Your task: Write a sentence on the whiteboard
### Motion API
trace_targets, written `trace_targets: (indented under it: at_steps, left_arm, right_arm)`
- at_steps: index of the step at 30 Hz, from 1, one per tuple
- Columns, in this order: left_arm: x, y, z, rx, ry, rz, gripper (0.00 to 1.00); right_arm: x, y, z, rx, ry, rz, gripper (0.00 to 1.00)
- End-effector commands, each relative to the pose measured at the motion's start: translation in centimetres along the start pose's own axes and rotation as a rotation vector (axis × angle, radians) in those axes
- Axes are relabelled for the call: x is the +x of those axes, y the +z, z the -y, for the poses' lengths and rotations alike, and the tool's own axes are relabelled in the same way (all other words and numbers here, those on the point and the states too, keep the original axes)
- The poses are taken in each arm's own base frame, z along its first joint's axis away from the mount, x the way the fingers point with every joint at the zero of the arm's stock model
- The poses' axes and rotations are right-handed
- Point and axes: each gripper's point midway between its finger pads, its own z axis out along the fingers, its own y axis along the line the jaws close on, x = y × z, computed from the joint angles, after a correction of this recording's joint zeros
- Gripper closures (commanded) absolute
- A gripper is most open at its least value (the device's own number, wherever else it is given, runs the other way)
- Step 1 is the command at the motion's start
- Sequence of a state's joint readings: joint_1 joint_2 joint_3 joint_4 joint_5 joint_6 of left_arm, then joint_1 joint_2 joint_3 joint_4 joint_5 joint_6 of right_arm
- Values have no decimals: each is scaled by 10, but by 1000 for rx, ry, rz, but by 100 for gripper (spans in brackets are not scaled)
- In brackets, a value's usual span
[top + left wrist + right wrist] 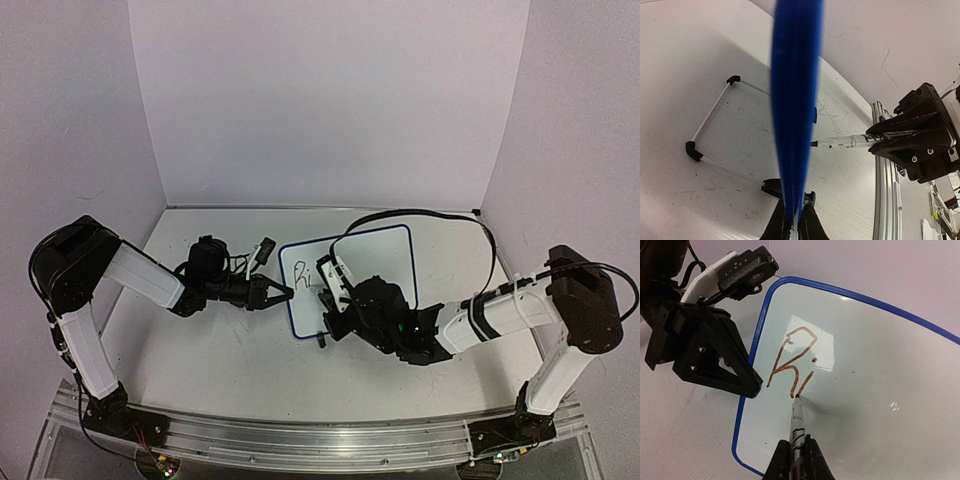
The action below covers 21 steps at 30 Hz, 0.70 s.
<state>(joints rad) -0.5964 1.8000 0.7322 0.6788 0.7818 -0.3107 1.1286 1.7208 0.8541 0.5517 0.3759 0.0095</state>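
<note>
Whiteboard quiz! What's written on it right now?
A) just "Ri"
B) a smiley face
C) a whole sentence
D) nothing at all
A: in the right wrist view the whiteboard carries only the letters R and i, and the tip of the marker sits at the foot of the i.
</note>
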Motion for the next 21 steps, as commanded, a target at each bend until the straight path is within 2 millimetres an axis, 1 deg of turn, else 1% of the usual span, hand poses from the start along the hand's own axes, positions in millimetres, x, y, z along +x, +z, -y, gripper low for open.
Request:
trace_targets:
  at_steps: [1,4,5,8,12,14,17,21]
  left_arm:
    - [4,-2,-13,-80,-20,-24,100]
    - [2,-3,-13,-80,-19,-21,100]
    - [2,-3,-13,-81,-20,-21,100]
    - [3,-3,-14,-83,-21,-23,100]
    - [5,-4,-14,-88,-22,-25,100]
    - [5,-4,-13,-86,-20,-25,100]
    - [4,-4,-13,-85,-20,-24,100]
    - [4,-4,-13,-84,-18,-24,100]
  right_arm:
    - [-34,-17,6,-3,49,97,100]
    - [-50,-32,11,-25,80,163,100]
    - [-48,-32,14,-14,81,161,100]
    - [-33,-20,19,26,69,125,100]
    - [-44,-19,20,35,48,147,100]
    - [-45,-16,23,61,37,147,100]
    - [-41,-10,23,67,38,134,100]
    - [-38,-9,25,76,43,126,100]
